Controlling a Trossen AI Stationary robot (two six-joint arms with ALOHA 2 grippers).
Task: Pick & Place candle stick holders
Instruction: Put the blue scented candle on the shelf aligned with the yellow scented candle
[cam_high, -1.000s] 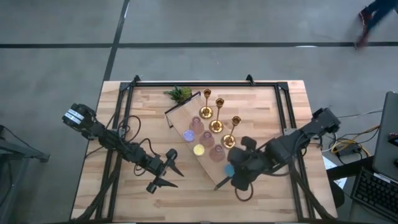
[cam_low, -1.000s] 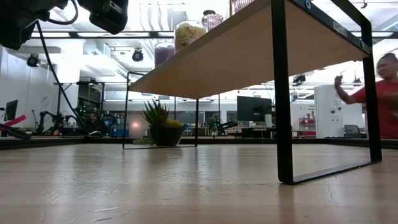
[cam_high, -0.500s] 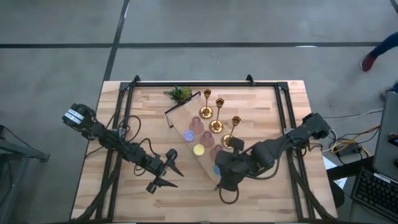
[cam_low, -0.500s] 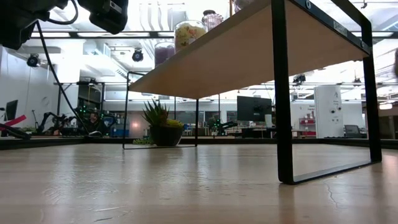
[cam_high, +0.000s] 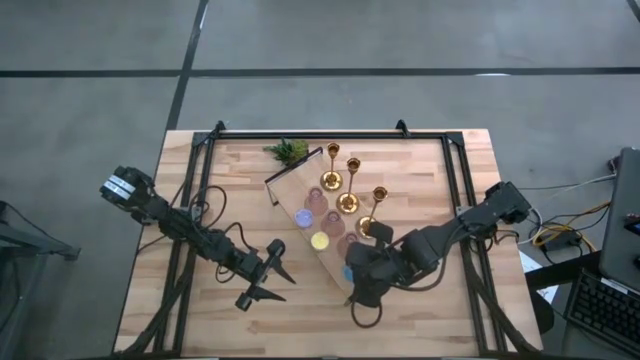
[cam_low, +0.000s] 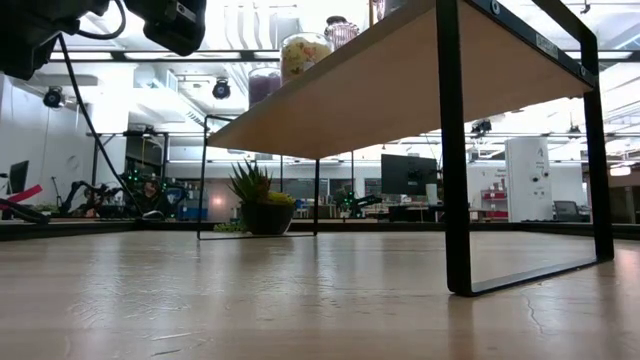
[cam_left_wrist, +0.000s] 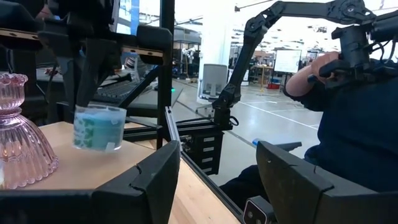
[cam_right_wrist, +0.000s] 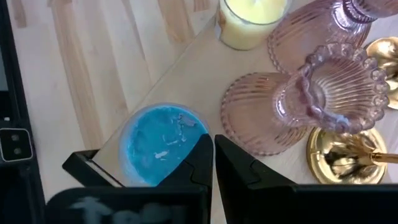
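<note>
Pink ribbed glass fills the right wrist view, where the right gripper (cam_right_wrist: 213, 163) hangs with its dark fingers pressed together, tips nearly meeting, pinching nothing. Just beyond the tips sits a blue candle (cam_right_wrist: 160, 142) in a clear cup at the corner of a raised shelf (cam_right_wrist: 186, 68); beside it stands a pink glass holder (cam_right_wrist: 323, 93) on a wide fluted foot, with a second pink foot (cam_right_wrist: 311, 37) and a yellow candle (cam_right_wrist: 252, 22) farther on.

From above, the right gripper (cam_high: 362, 290) hovers at the shelf's near end, with three gold candlesticks (cam_high: 347, 185) lined up along the far side, the pink holders between them and the candles.

The left gripper (cam_high: 262, 275) waits well apart above the bare table (cam_high: 200, 170), fingers spread.

The glass holder looks brittle and slick, probably heavier than its size suggests; the narrow waist under the scalloped rim seems the safest hold. The gold pieces look stiff, light and tippy, best taken low on the stem.
</note>
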